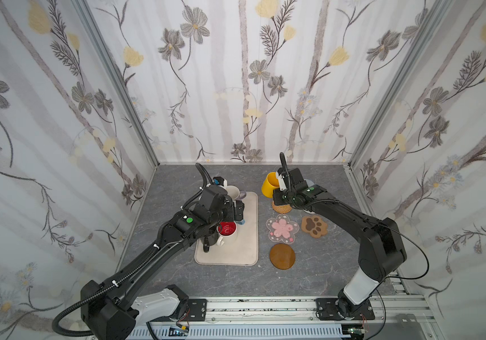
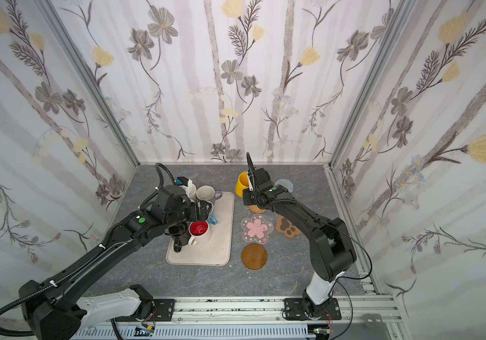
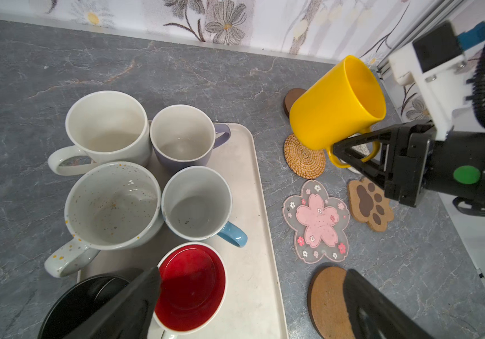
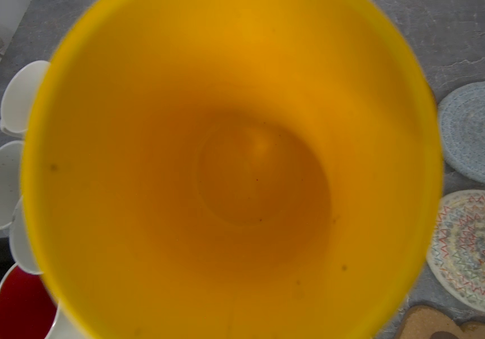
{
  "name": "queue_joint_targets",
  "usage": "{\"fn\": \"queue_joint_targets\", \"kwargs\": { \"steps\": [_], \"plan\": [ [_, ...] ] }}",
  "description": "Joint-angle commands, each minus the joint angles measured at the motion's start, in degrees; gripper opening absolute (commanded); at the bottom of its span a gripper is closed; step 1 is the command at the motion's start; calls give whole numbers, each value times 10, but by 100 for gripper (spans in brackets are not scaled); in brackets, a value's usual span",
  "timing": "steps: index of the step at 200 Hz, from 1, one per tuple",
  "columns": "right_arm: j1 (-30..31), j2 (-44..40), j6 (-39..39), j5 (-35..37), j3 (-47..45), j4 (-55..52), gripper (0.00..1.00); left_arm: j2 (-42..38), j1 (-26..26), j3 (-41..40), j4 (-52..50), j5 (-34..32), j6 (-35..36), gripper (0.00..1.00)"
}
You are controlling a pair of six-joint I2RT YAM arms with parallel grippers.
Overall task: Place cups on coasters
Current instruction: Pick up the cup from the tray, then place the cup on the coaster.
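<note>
My right gripper (image 1: pixel 277 192) is shut on the handle of the yellow cup (image 1: pixel 269 183), which hangs tilted above the golden woven coaster (image 3: pixel 300 161). The yellow cup (image 4: pixel 229 164) fills the right wrist view and hides the jaws there. My left gripper (image 3: pixel 253 281) stands open above the beige tray (image 1: pixel 247 250), beside the red-inside cup (image 3: pixel 191 287). Also on the tray are the black cup (image 3: pixel 82 302), two white cups (image 3: pixel 106 123), a lavender cup (image 3: pixel 182 138) and a blue-handled cup (image 3: pixel 197 202). The flower coaster (image 1: pixel 282 229), paw coaster (image 1: pixel 314 226) and brown disc (image 1: pixel 282 256) lie bare.
A grey woven coaster (image 4: pixel 479 135) and a beige woven coaster (image 4: pixel 476 249) lie to the right of the yellow cup, under my right arm. A second brown disc (image 3: pixel 292 98) sits behind the yellow cup. Floral walls close in the grey tabletop on three sides.
</note>
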Motion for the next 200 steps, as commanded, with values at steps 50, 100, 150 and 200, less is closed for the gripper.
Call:
{"fn": "queue_joint_targets", "kwargs": {
  "steps": [50, 100, 150, 200],
  "plan": [
    [-68, 116, -19, 13, 109, 30, 0, 104, 8, 50, 59, -30, 10, 100],
    [-98, 193, -32, 37, 201, -8, 0, 157, 33, 68, 70, -16, 14, 100],
    [-107, 261, -49, 70, 280, -50, 0, 190, 51, 80, 78, -5, 18, 100],
    [-110, 290, -54, 82, 295, -64, 0, 209, 56, 83, 83, 4, 18, 100]
  ]
}}
